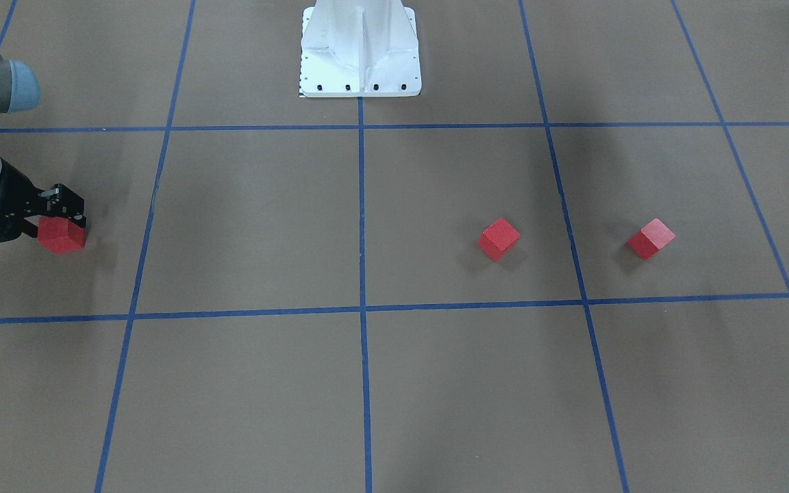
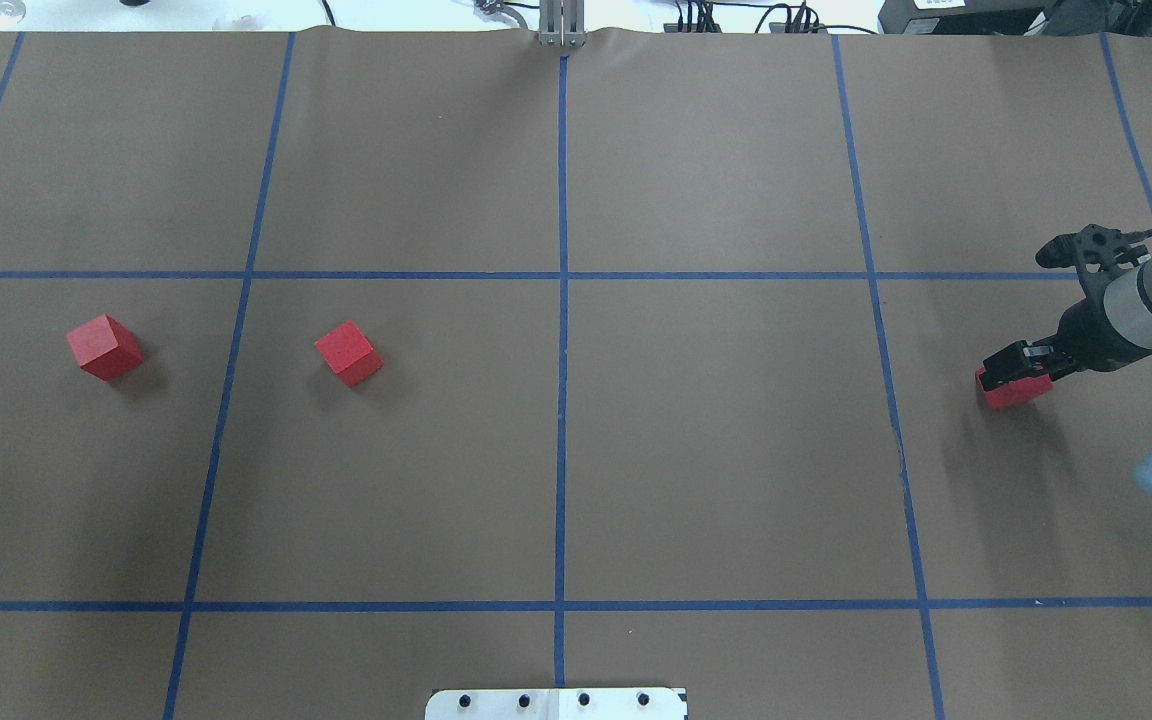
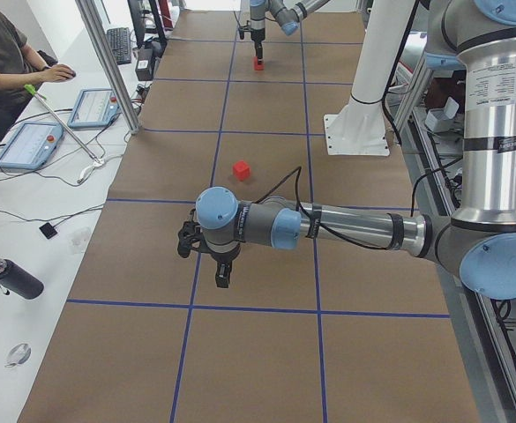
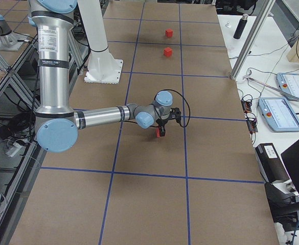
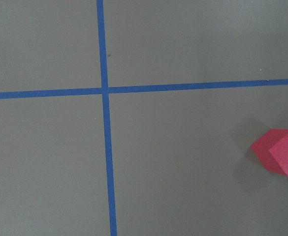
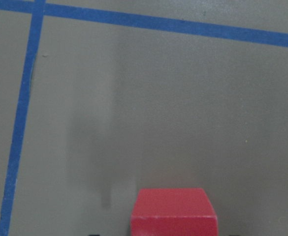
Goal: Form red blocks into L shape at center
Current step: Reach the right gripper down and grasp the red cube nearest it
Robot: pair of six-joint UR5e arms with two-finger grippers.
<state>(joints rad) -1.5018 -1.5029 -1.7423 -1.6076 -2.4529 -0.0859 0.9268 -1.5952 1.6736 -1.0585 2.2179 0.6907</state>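
Your right gripper (image 2: 1008, 372) sets its fingers astride one red block (image 2: 1018, 392) on the worktop (image 2: 716, 450), squared to its faces for a pinch; they are not clamped yet. The other two red blocks (image 2: 104, 346) (image 2: 348, 353) lie well apart from them. Whether the left gripper (image 3: 222, 275) is open or shut, I cannot tell.

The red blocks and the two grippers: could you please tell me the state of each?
Right gripper, still open astride the right block.
Right block, not yet gripped, far right.
Middle block, loose on the table, left of centre.
Outer block, loose, farther left.
Left gripper, above the table; open or shut unclear.
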